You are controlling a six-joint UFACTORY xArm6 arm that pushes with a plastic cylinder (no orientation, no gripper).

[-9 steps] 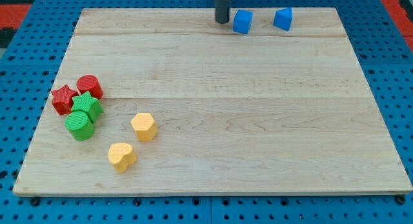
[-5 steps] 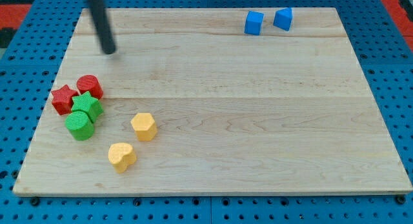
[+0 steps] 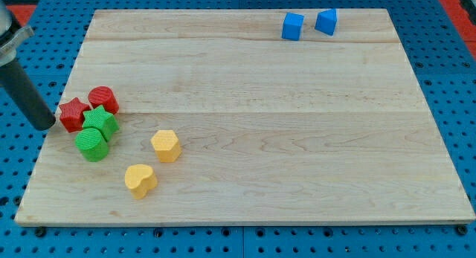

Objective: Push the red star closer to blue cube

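Your tool, a plain rod with nothing to open or pinch, has my tip (image 3: 46,125) just left of the red star (image 3: 72,114), with the blue cube (image 3: 293,26) far toward the table's upper right.

Setting: robotics lab bench, tabletop pushing rig. Evidence follows.

Work surface is a pale wooden board (image 3: 245,117) of glued planks, laid flat on a blue perforated panel (image 3: 446,35) with a regular grid of holes, the sort used for fixturing. A red patch of the same kind (image 3: 15,13) shows at 10 o'clock.

A dark rod enters at 9 o'clock; my tip (image 3: 46,126) sits at the board's edge.

Small moulded coloured blocks, e.g. a yellow one (image 3: 165,146) at 7 o'clock, are test pieces. No household or shop items visible.
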